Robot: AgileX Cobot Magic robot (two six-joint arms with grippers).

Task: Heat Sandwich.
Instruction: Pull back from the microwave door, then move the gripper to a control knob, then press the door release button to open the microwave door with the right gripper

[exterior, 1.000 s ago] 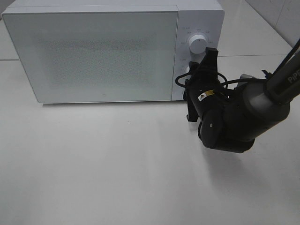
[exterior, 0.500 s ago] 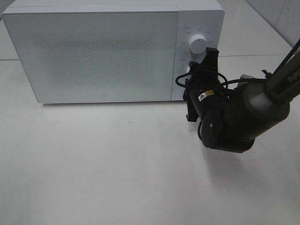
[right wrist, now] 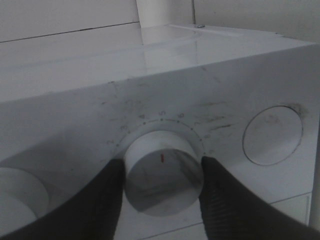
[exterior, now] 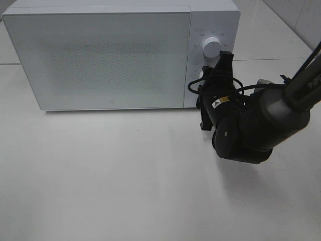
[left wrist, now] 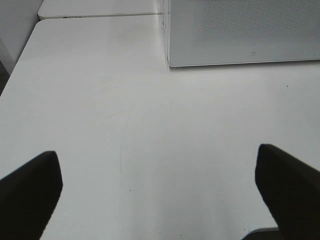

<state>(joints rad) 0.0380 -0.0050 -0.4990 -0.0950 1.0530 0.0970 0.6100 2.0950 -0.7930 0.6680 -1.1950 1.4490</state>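
The white microwave [exterior: 110, 55] stands at the back of the table with its door closed. The sandwich is hidden or out of view. My right gripper [exterior: 214, 70] is at the microwave's control panel. In the right wrist view its two dark fingers [right wrist: 102, 200] press on either side of the lower white dial [right wrist: 161, 170], whose red mark points up at the printed scale. The upper dial [exterior: 211, 47] is free. My left gripper [left wrist: 160, 195] is open and empty over bare table, apart from the microwave's front corner [left wrist: 240, 30]. It does not show in the exterior view.
The white table [exterior: 100, 175] spreads in front of the microwave. A round flat button [right wrist: 272, 135] sits beside the gripped dial. My right arm's dark body [exterior: 251, 125] hangs over the table on the right. The table's left edge [left wrist: 20, 60] shows in the left wrist view.
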